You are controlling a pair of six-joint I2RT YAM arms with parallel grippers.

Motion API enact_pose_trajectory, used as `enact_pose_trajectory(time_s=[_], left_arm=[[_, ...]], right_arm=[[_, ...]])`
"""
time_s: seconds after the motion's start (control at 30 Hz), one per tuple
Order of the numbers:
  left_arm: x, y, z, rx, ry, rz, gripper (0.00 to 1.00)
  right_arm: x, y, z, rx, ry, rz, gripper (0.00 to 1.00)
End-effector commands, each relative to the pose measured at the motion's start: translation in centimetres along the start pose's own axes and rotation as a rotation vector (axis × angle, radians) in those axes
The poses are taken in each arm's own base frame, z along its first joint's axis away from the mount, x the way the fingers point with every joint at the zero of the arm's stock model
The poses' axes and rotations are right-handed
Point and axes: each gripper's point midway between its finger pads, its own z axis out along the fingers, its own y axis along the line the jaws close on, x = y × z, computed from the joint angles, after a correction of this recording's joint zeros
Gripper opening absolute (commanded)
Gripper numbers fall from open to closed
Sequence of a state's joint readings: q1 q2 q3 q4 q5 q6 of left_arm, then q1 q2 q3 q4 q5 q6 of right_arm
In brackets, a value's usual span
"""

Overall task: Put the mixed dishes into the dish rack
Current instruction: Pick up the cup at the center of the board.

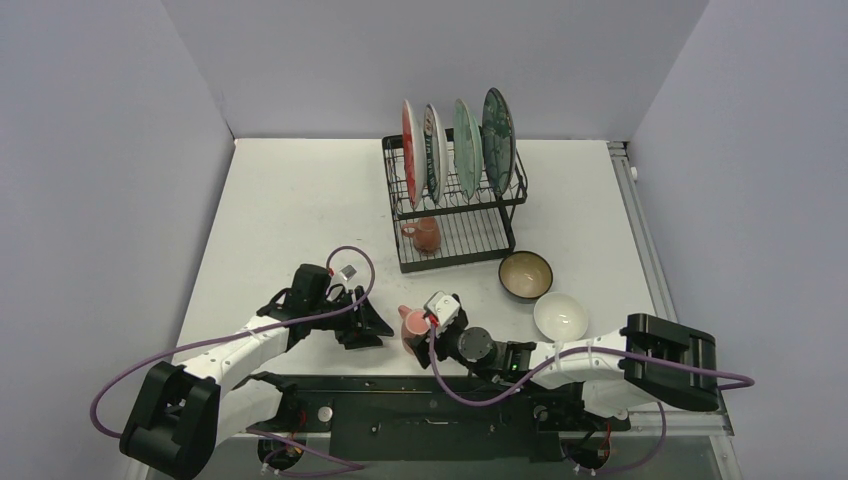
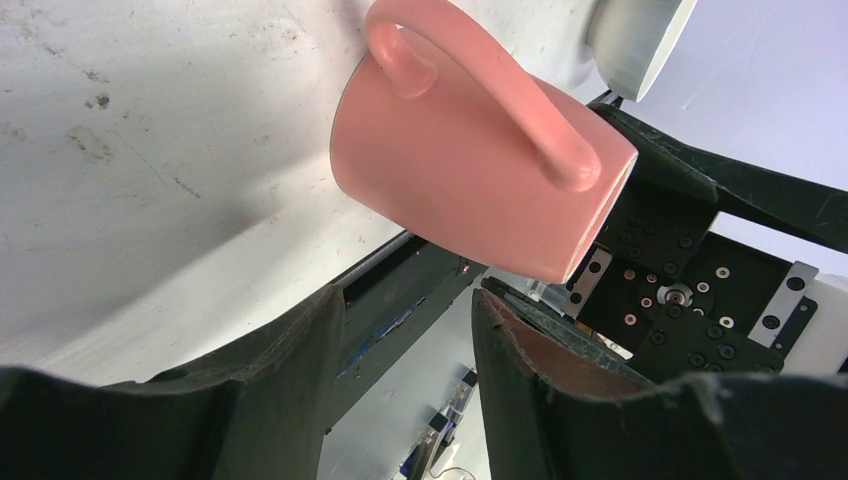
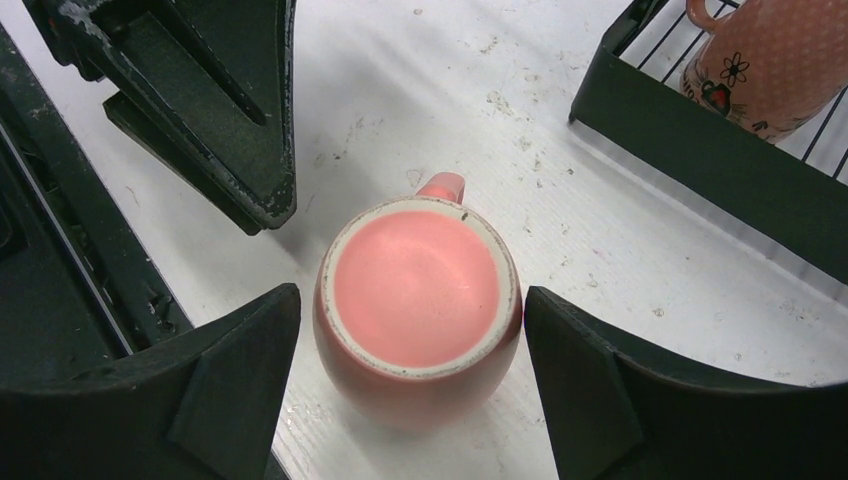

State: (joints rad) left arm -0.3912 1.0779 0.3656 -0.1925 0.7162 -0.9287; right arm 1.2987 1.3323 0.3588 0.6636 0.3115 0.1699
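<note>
while the pink mug (image 3: 417,290) is seen base-up on the table (image 3: 620,250) between the parted jaws of the right gripper (image 3: 412,310), contact cannot be judged; the left gripper (image 2: 407,300) is held apart and empty, and the dish rack (image 3: 700,150) is cut off.

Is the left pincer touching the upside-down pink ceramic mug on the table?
Apart. The right wrist view shows a strip of bare white table between the left pincer and the pink ceramic mug.
</note>
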Motion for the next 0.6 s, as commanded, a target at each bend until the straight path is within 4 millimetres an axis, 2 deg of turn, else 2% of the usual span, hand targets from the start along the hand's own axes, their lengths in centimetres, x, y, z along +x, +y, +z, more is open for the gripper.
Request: enact_pose_trajectory(time_s=[0.0, 0.37, 0.57], left_arm=[[-0.75, -1.79, -0.48, 0.042, -0.016, 0.06, 0.47], [-0.75, -1.77, -0.48, 0.041, -0.017, 0.059, 0.47], [-0.76, -1.71, -0.42, 0.04, -0.014, 0.059, 0.47]], right_arm=[[-1.21, 0.54, 0.53, 0.004, -0.039, 0.041, 0.77], [-0.23, 0.58, 1.22, 0.016, -0.032, 0.074, 0.79], [-0.26, 0.51, 1.37, 0.016, -0.038, 0.084, 0.72]])
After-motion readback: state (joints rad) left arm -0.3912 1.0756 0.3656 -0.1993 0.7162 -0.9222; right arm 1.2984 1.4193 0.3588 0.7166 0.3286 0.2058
